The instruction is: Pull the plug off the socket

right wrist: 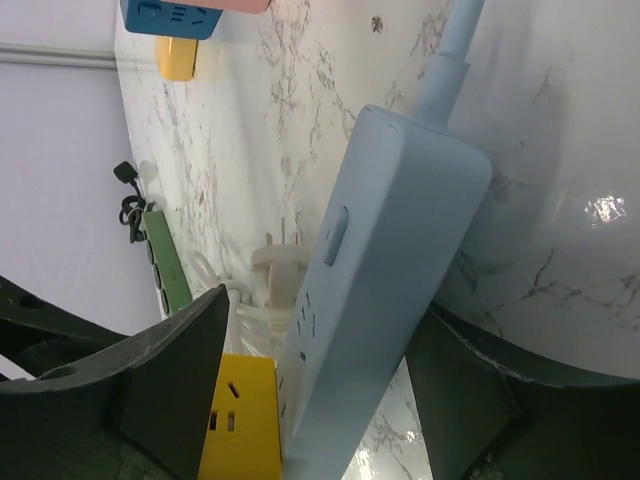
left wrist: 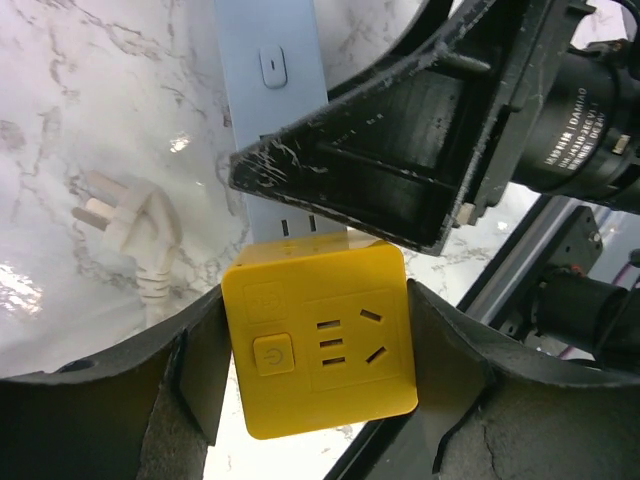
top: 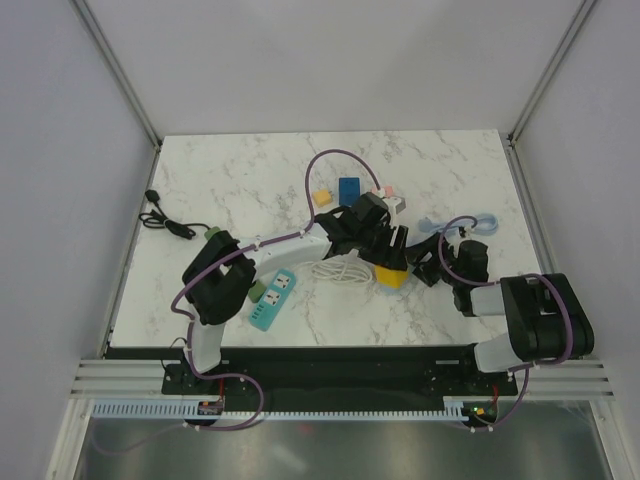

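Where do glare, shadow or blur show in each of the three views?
Top view: even light, no glare on the table. Left wrist view: small glints on the table, cube sharp. Right wrist view: a bright glare patch at right, strip in focus.

Blue power strip (right wrist: 385, 250) between fingers of the hand (right wrist: 320, 385), yellow cube socket (right wrist: 238, 420) at its end, white plug (right wrist: 280, 265) beyond
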Controlling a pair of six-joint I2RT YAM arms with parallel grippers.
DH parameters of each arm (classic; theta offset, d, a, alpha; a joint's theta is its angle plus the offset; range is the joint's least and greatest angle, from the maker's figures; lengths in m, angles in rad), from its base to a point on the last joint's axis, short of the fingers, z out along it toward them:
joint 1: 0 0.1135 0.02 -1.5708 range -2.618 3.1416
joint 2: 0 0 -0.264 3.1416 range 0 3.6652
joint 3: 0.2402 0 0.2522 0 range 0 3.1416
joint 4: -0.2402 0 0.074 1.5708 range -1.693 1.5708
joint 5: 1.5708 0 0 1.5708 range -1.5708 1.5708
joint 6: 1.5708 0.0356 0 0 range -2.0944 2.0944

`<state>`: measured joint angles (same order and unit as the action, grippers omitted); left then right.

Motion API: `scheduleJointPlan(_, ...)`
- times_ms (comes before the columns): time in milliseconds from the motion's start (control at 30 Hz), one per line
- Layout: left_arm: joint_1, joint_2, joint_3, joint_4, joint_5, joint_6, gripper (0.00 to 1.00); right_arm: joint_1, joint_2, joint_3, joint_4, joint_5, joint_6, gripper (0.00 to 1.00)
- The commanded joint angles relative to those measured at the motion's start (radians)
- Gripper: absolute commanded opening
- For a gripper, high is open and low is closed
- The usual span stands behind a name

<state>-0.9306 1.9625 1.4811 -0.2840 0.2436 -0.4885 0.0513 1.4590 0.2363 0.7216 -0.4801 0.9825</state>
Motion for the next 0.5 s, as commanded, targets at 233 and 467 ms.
scheduleJointPlan(233,-0.004,-0.047,-0.031,0.146,0.106,-0.075,0.02,0.015,0.101,-0.052,0.231,0.037,-0.005,0.47)
scheduleJointPlan(467,-0.004,-0.03,-0.033,0.134,0.128,-0.055,0.02,0.015,0.106,-0.055,0.24,0.063,-0.036,0.1)
